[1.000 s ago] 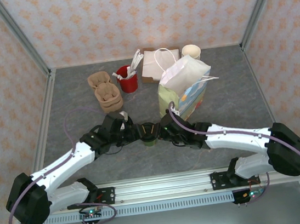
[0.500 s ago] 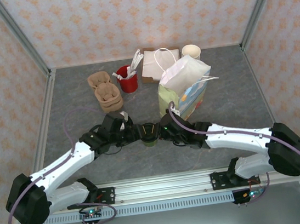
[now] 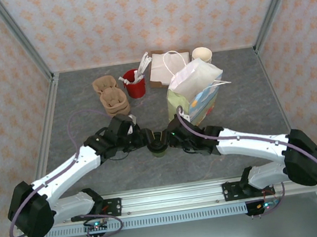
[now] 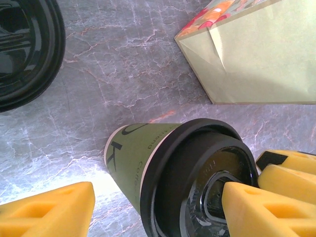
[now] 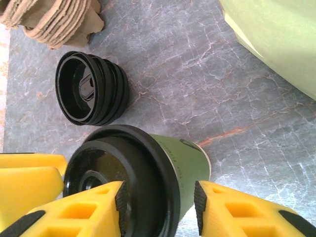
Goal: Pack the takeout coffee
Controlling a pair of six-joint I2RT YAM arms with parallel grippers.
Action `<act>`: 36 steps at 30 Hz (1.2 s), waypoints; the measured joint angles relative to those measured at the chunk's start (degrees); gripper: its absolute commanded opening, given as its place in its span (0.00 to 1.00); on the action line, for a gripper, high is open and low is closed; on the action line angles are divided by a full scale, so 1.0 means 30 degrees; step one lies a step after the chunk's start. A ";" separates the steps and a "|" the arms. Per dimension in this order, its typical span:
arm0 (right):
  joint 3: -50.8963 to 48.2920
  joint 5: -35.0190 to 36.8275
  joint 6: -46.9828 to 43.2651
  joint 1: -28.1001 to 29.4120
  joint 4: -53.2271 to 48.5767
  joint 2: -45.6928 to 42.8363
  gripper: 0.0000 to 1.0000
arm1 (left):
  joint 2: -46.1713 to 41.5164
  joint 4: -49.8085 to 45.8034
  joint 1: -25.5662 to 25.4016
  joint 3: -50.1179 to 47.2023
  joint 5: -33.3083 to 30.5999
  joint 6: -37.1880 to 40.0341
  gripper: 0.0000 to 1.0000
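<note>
The takeout coffee, a green cup with a black lid, stands upright on the table between my two grippers. My left gripper comes at it from the left and is open. In the left wrist view one finger is well clear of the cup, while the other lies over the lid. My right gripper is open too and straddles the lid rim. One of its pads is over the lid top. The other pad stands a little off the cup wall.
A stack of black lids lies just beyond the cup. The paper bag stands open behind the right gripper. Brown cup carriers, a red cup of stirrers, napkins and cream cups sit at the back.
The left gripper has opened a little wider. The right gripper's jaws have widened around the lid. The cup has stayed in place.
</note>
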 measured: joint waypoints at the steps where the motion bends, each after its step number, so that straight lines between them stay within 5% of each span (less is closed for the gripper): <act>1: 0.0117 -0.0007 -0.0007 0.0000 -0.0022 0.0036 0.43 | 0.0000 -0.0087 0.0000 0.0066 0.0000 0.0007 0.70; 12: 0.2244 -0.0379 -0.0678 0.0000 -0.0860 0.0284 0.44 | -0.0117 -0.2382 0.0721 0.2849 -0.1676 0.0896 0.76; 25: 0.6193 -0.1537 -0.2834 0.0000 -0.2521 -0.1246 0.43 | -0.0466 -0.3526 0.8167 0.5770 -0.3614 0.1537 0.81; 36: 0.7402 -0.1741 -0.4444 -0.1406 -0.3643 -0.4466 0.43 | 0.3177 -0.2084 1.1730 0.6586 -0.1880 0.1756 0.75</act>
